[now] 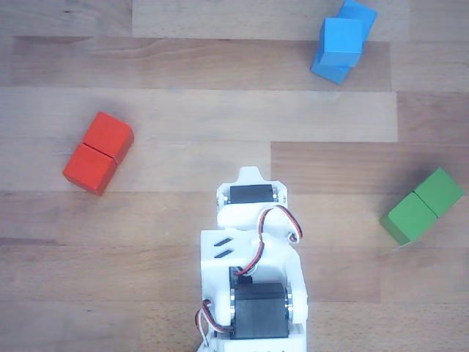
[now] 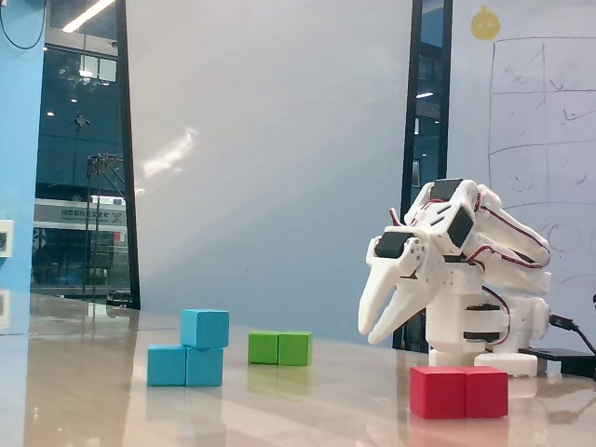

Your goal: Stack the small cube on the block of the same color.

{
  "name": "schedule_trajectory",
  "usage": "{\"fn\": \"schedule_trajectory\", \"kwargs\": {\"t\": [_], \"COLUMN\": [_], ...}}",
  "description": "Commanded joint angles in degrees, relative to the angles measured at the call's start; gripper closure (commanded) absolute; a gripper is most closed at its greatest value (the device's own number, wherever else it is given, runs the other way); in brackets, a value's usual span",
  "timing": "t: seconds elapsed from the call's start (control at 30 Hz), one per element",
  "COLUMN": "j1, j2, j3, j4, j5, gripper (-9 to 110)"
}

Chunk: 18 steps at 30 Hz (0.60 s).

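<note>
The small light-blue cube (image 1: 341, 42) sits on top of the blue elongated block (image 1: 330, 71) at the far right of the table in the other view. In the fixed view the cube (image 2: 205, 328) rests on the right half of the block (image 2: 170, 365). My gripper (image 2: 369, 335) hangs well to the right of the stack and above the table. Its fingers point down, the tips are together and they hold nothing. In the other view only the arm's white body (image 1: 253, 220) shows, folded back, and the fingers are hidden under it.
A red two-cube block (image 1: 97, 152) lies to the left and also shows in front of the arm's base in the fixed view (image 2: 459, 391). A green two-cube block (image 1: 423, 206) lies at the right edge and sits behind the blue stack in the fixed view (image 2: 279, 347).
</note>
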Motion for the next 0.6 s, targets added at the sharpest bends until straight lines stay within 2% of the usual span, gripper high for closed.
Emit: {"fn": "schedule_trajectory", "kwargs": {"t": [0.0, 0.57], "j1": [-0.44, 2.81], "j2": [1.93, 1.85], "j3": [-0.53, -0.62], "j4": [0.09, 0.35], "j5": [-0.62, -0.35], "gripper": [97, 97]}}
